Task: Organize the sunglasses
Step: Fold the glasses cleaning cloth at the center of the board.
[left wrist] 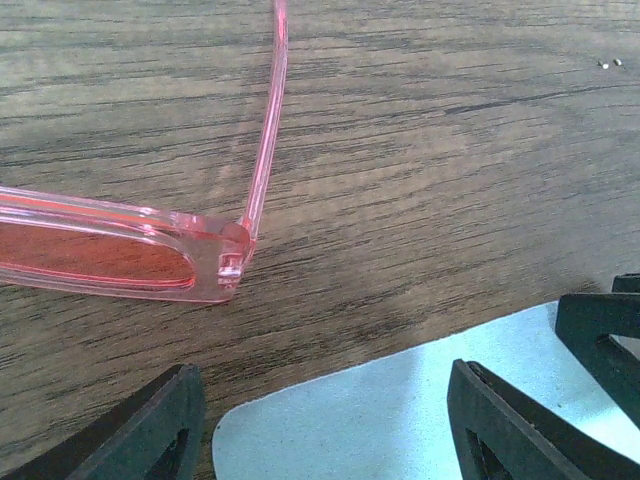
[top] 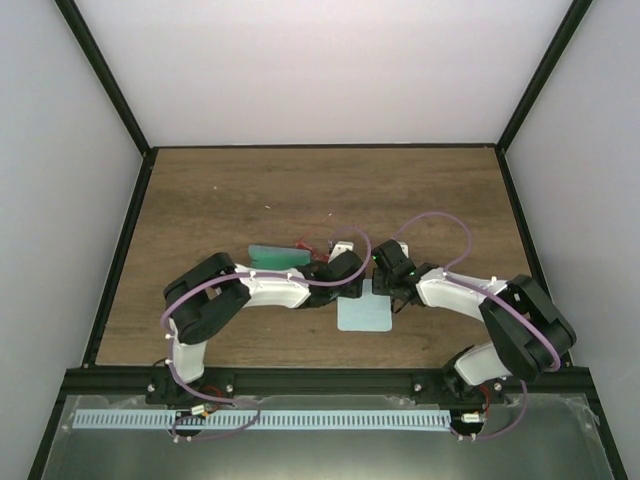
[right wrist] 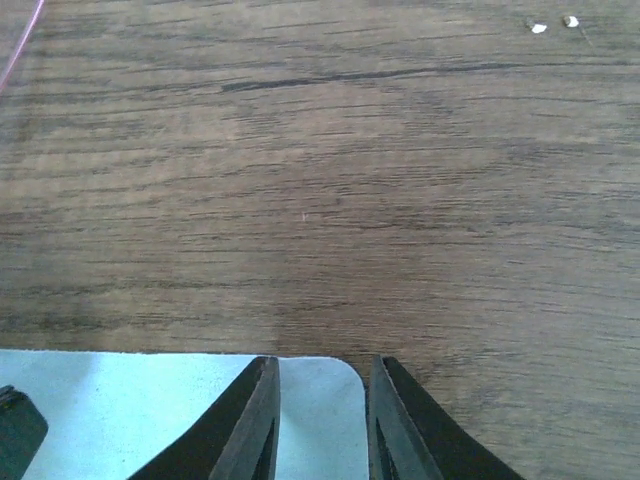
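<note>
The sunglasses (left wrist: 95, 255) lie flat on the tabletop (right wrist: 400, 200) near its middle. In the left wrist view a red lens, the hinge corner and one thin arm stretched away are visible, so at least that arm looks unfolded. Just nearer the robot lies a light blue cloth (left wrist: 400, 410), close to the frame but not touching it. A teal case (top: 275, 257) sits just left of the glasses in the overhead view.

The left pincer (left wrist: 322, 385) hangs low over the cloth's edge, jaws wide apart and holding nothing, aimed at the cloth's corner. I judge this as the approach to a grasp of the cloth. The next move calls for closing both pincers on the cloth's corners.

The right pincer (right wrist: 318, 365) sits over the cloth's far corner, jaws only narrowly parted with nothing between them. Whether its tips press the cloth I cannot tell. Both arms reach inward, forearms low, wrists nearly meeting.
</note>
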{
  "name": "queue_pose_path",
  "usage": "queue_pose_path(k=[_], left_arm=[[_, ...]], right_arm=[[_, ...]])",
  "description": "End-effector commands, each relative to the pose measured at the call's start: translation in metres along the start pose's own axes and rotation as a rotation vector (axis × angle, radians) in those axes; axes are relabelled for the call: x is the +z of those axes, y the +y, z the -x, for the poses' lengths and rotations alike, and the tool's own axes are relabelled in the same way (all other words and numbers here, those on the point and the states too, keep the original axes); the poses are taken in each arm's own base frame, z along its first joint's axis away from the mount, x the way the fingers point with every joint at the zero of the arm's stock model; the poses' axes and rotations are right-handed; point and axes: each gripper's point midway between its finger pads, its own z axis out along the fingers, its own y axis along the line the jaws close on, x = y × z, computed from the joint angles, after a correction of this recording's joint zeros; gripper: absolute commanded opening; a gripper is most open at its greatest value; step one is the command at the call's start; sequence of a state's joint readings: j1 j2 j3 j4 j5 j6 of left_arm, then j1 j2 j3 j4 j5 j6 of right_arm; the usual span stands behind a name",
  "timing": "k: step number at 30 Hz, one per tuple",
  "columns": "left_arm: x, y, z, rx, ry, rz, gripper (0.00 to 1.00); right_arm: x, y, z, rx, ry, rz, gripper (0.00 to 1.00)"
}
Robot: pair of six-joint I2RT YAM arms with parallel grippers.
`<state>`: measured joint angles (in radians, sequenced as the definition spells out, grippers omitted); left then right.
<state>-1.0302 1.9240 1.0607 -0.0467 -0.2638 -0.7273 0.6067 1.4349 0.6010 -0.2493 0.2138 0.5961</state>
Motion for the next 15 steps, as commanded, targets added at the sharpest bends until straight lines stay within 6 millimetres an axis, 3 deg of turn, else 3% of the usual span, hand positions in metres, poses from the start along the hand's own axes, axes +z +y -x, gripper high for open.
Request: queue_pose_path(k=[1,5,11,15], left_arm=[[0.0085,0.0142,-0.0259,-0.002,0.089,0.040,0.69],[0.0046,0.0156,-0.0241,-0.014,0.084,0.045,0.68],[0.0031,0.0135,-0.0268,-0.020,0.098,0.026,0.55],[0.0047,0.0137,-0.0317,-0.021,0.117,0.024,0.49]], right_arm=[[0.0029,-0.0025,0.0035,0.010,0.006,-0.005,0.25],[0.0043,-0.0018,0.0017,0.006,0.015,-0.002,0.20],[0.0015,-0.0004,-0.0007,0.005,0.011,0.022,0.18],[0.0033,0.0005,-0.0032,0.001,0.023,0.026,0.09]])
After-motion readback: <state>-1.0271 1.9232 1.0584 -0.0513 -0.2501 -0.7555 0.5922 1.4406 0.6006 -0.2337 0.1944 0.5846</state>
